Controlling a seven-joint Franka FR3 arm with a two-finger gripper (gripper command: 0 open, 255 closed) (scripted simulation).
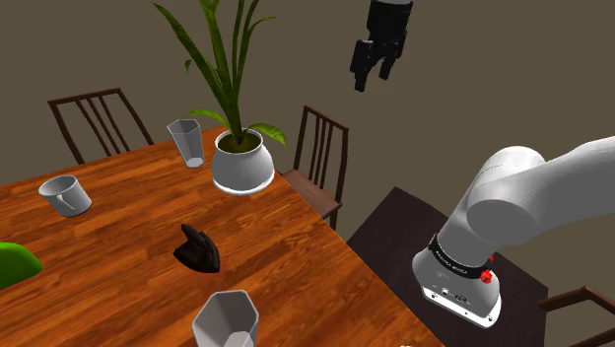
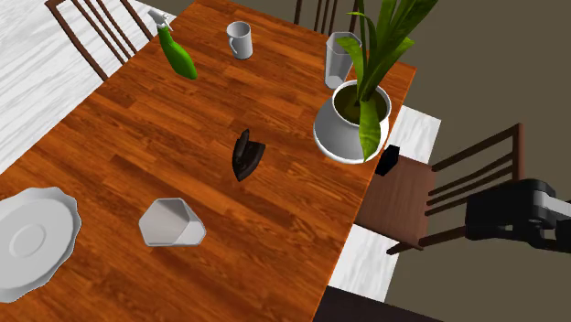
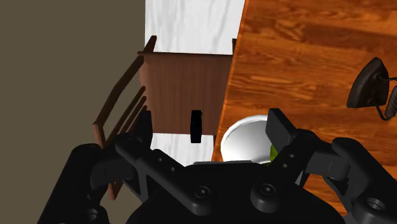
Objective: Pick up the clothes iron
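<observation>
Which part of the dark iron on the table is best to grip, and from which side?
Probably the raised handle on top of the iron, from straight above: it sits flat on its base, and the handle is its narrowest part.

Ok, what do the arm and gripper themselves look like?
The arm is glossy white with rounded links, a black joint band bearing white lettering, and a red mark beside it. The gripper is all black, with two blocky fingers and round screw recesses in its body.
</observation>
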